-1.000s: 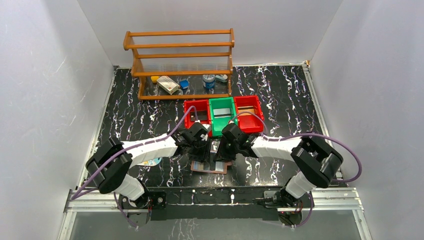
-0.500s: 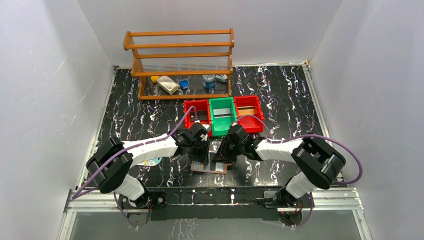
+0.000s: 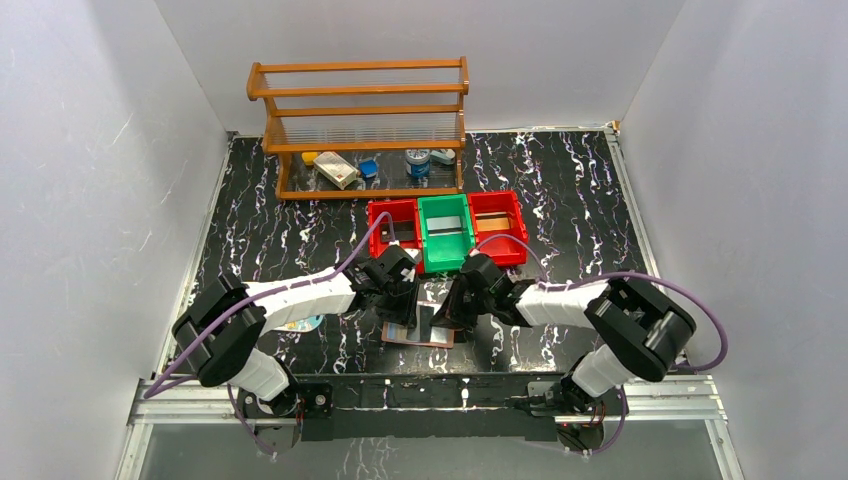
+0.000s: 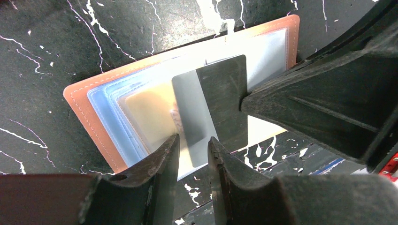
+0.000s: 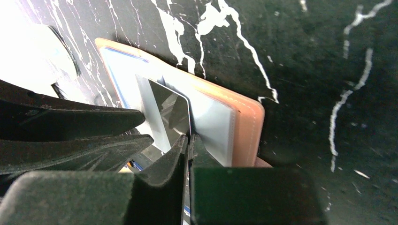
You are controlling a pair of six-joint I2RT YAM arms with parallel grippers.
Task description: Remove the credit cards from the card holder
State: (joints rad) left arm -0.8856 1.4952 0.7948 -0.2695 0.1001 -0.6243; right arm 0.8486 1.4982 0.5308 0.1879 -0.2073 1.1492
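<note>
Right wrist: my right gripper (image 5: 187,138) clamps the credit card (image 5: 162,108) by its edge, stiff and slick I judge; left gripper (image 4: 193,140) stands narrowly parted.

Overhead light was bright and even. Glare bleached the reddish-brown leather card holder (image 4: 101,105) and shiny grey-black credit card (image 4: 220,103); wrist-view foregrounds looked soft.

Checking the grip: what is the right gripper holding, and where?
The right gripper pinches a shiny grey card by one edge, over the open card holder.
</note>
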